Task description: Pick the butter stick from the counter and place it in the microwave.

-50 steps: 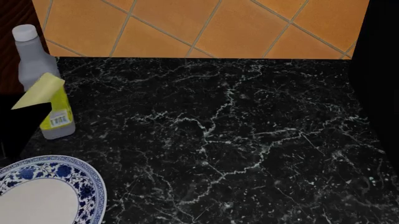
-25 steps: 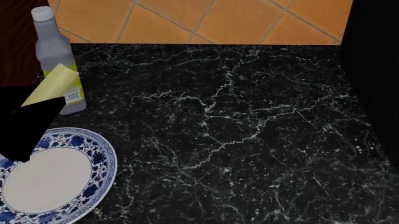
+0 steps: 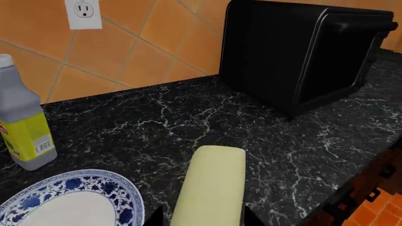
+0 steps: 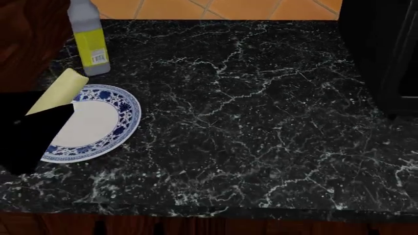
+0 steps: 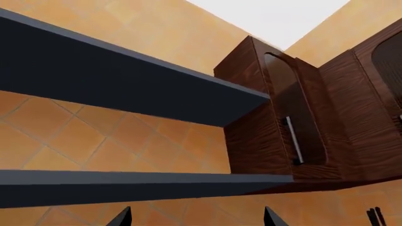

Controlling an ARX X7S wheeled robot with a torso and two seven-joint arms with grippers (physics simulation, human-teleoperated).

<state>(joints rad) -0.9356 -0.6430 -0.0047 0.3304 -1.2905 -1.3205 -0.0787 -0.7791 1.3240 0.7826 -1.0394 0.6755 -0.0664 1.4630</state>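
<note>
left gripper (image 4: 46, 115) clamped on butter stick (image 3: 210, 188), mid-left of head view over plate (image 4: 124, 122) | right gripper (image 5: 195, 219) spread, aimed at wall cabinets | microwave (image 3: 301, 52) door looks closed: butter well clear of glass

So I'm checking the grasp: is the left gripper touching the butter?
Touching. In the left wrist view the butter sticks out from between the left gripper's fingers, lifted above the counter; the head view agrees.

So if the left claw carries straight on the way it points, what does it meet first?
Probably bare counter ahead of the butter stick; the microwave sits off to one side of that line. Depth is hard to judge.
</note>
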